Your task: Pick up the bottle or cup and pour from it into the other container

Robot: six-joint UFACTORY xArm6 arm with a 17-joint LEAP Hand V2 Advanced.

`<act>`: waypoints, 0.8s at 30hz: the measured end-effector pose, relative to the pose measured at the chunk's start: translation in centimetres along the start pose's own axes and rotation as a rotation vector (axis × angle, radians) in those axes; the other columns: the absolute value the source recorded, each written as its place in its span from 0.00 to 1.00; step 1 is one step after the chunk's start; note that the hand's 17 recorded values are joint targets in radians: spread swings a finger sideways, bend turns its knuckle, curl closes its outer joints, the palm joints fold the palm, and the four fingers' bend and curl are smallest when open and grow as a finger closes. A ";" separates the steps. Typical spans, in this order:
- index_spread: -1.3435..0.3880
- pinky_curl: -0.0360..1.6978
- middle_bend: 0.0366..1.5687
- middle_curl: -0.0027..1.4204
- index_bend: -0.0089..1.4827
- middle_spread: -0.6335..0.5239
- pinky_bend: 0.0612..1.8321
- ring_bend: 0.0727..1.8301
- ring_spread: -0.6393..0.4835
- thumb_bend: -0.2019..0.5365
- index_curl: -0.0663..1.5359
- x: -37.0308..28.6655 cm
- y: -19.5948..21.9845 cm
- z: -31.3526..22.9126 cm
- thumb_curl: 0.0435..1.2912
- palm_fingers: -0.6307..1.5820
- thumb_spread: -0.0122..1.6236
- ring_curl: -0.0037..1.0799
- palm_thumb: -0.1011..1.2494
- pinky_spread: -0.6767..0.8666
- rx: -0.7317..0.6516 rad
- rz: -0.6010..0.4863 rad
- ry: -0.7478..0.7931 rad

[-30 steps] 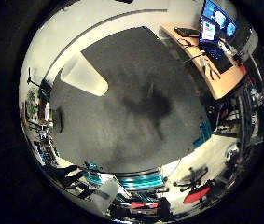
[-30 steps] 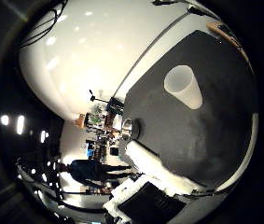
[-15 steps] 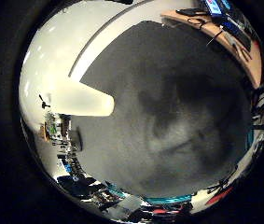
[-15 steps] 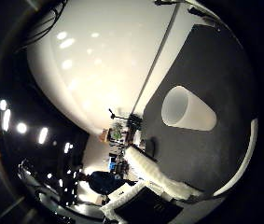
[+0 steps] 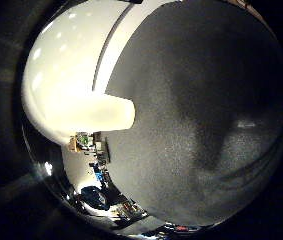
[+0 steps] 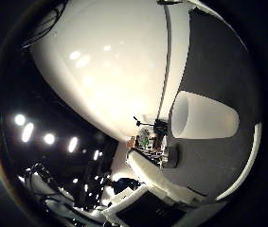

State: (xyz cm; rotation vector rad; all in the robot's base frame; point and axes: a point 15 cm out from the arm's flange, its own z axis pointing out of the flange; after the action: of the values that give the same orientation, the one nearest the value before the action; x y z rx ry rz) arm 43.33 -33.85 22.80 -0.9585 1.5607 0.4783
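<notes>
A white cup (image 6: 205, 117) stands on the dark grey mat (image 5: 201, 110), close to the mat's edge by the white wall. The cup also shows in the little finger side palm view (image 5: 107, 113), against the mat's edge. The mat fills most of that view, so the palm is low over it, with the cup a short way off to the side.
The white wall runs along the mat. Room clutter and stands (image 6: 152, 137) lie beyond the table's edge, with ceiling lights (image 6: 25, 128) above.
The camera has dropped closer to the mat and the cup. The cup looks larger in both views, and the desk with monitors has left the little finger side view.
</notes>
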 end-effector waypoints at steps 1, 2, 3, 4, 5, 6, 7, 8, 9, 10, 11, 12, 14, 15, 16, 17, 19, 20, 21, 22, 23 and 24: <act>0.63 0.18 0.16 0.24 0.10 0.63 0.32 0.24 0.71 0.24 0.19 0.1 0.1 0.1 0.20 0.32 0.61 0.23 0.43 0.73 -0.002 0.002 -0.003; 0.62 0.19 0.17 0.24 0.10 0.63 0.32 0.24 0.71 0.24 0.19 0.4 0.1 0.3 0.20 0.32 0.61 0.23 0.43 0.73 -0.006 0.007 -0.006; 0.61 0.19 0.17 0.24 0.10 0.63 0.32 0.24 0.71 0.24 0.19 0.5 0.2 0.6 0.20 0.32 0.61 0.23 0.43 0.73 -0.010 0.010 -0.009; 0.60 0.19 0.17 0.24 0.10 0.63 0.32 0.24 0.71 0.24 0.19 0.5 0.2 0.8 0.20 0.32 0.61 0.23 0.43 0.73 -0.013 0.009 -0.010; 0.59 0.19 0.17 0.24 0.10 0.64 0.32 0.24 0.71 0.24 0.19 0.5 0.2 1.0 0.20 0.32 0.61 0.23 0.43 0.73 -0.016 0.010 -0.011; 0.59 0.19 0.17 0.24 0.10 0.64 0.32 0.25 0.71 0.24 0.18 0.5 0.2 1.2 0.20 0.31 0.61 0.23 0.43 0.73 -0.020 0.009 -0.012; 0.58 0.19 0.17 0.24 0.10 0.64 0.32 0.25 0.71 0.24 0.18 0.3 0.2 1.4 0.20 0.31 0.61 0.23 0.43 0.73 -0.024 0.007 -0.013; 0.58 0.19 0.17 0.24 0.10 0.64 0.32 0.25 0.71 0.24 0.18 0.3 0.2 1.6 0.20 0.31 0.60 0.23 0.43 0.73 -0.028 0.006 -0.014; 0.58 0.19 0.17 0.24 0.10 0.64 0.32 0.25 0.71 0.24 0.18 0.1 0.2 1.8 0.20 0.31 0.60 0.23 0.43 0.73 -0.033 0.004 -0.015; 0.58 0.19 0.17 0.24 0.10 0.64 0.32 0.25 0.71 0.24 0.18 0.1 0.2 2.0 0.20 0.31 0.61 0.23 0.43 0.73 -0.036 0.002 -0.015; 0.58 0.19 0.17 0.24 0.10 0.64 0.32 0.25 0.71 0.24 0.18 -0.2 0.1 2.2 0.20 0.31 0.61 0.23 0.43 0.73 -0.040 -0.002 -0.014; 0.58 0.19 0.17 0.24 0.10 0.65 0.33 0.25 0.71 0.24 0.18 -0.3 0.1 2.6 0.20 0.31 0.60 0.23 0.43 0.73 -0.047 -0.005 -0.015; 0.58 0.19 0.17 0.24 0.10 0.65 0.33 0.25 0.71 0.24 0.18 -0.5 0.1 3.0 0.20 0.31 0.60 0.23 0.44 0.73 -0.055 -0.006 -0.017; 0.58 0.18 0.17 0.24 0.10 0.65 0.33 0.25 0.72 0.24 0.18 -0.6 0.1 3.6 0.20 0.31 0.60 0.23 0.44 0.72 -0.065 -0.007 -0.019; 0.59 0.18 0.17 0.24 0.10 0.65 0.33 0.25 0.72 0.23 0.18 -0.7 0.2 4.0 0.20 0.31 0.60 0.23 0.43 0.73 -0.072 -0.007 -0.020; 0.59 0.18 0.17 0.24 0.10 0.65 0.33 0.25 0.72 0.24 0.18 -0.7 0.2 4.5 0.20 0.31 0.60 0.23 0.43 0.73 -0.080 -0.006 -0.022; 0.59 0.18 0.17 0.24 0.10 0.65 0.33 0.25 0.72 0.24 0.18 -0.9 0.2 4.8 0.20 0.31 0.60 0.23 0.44 0.73 -0.086 -0.008 -0.022; 0.59 0.18 0.17 0.24 0.10 0.65 0.33 0.25 0.72 0.24 0.18 -1.0 0.2 5.0 0.20 0.31 0.60 0.23 0.43 0.73 -0.090 -0.009 -0.023; 0.59 0.18 0.17 0.24 0.10 0.65 0.33 0.25 0.72 0.24 0.18 -1.0 0.2 5.3 0.20 0.31 0.60 0.23 0.43 0.73 -0.095 -0.010 -0.024; 0.58 0.18 0.17 0.24 0.10 0.65 0.34 0.25 0.72 0.24 0.18 -1.1 0.2 5.6 0.20 0.31 0.60 0.23 0.44 0.73 -0.101 -0.011 -0.025; 0.58 0.18 0.17 0.24 0.10 0.65 0.34 0.26 0.72 0.24 0.18 -1.2 0.3 6.0 0.20 0.31 0.60 0.23 0.44 0.73 -0.108 -0.012 -0.027; 0.57 0.18 0.17 0.24 0.10 0.65 0.34 0.26 0.73 0.24 0.18 -1.3 0.3 6.3 0.20 0.31 0.60 0.23 0.44 0.73 -0.113 -0.013 -0.028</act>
State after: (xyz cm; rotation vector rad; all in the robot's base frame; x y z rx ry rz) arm 46.94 -28.48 22.45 -1.0434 1.5139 0.5735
